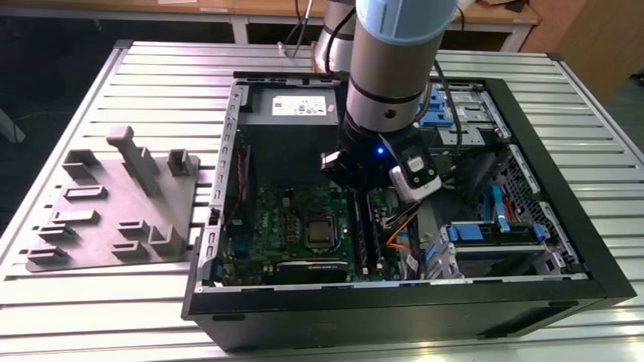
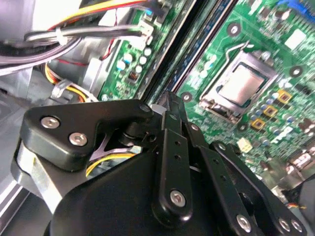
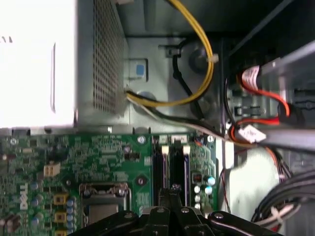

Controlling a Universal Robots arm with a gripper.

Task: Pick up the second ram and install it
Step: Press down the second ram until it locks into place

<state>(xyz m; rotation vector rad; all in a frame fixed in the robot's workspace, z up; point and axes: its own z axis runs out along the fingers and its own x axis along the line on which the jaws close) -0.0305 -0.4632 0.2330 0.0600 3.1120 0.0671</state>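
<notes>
The black two-fingered gripper (image 1: 364,197) is lowered inside the open black computer case (image 1: 563,226), over the long black memory slots (image 3: 170,167) at the edge of the big green motherboard (image 1: 286,219) nearest the drive bays. In both wrist views its slim fingers (image 2: 173,123) are seen drawn together at the tips, just above the slots. The slim dark blue-green ram stick (image 2: 194,59) is seen standing edge-up in the slots, directly under the fingertips; whether it is clamped cannot be told. The silver processor socket (image 2: 241,86) is located just beside the slots. A grey moulded fixture tray (image 1: 111,207) lies on the ribbed metal table (image 1: 171,83), toward its edge at the exterior view's left, close beside the case.
</notes>
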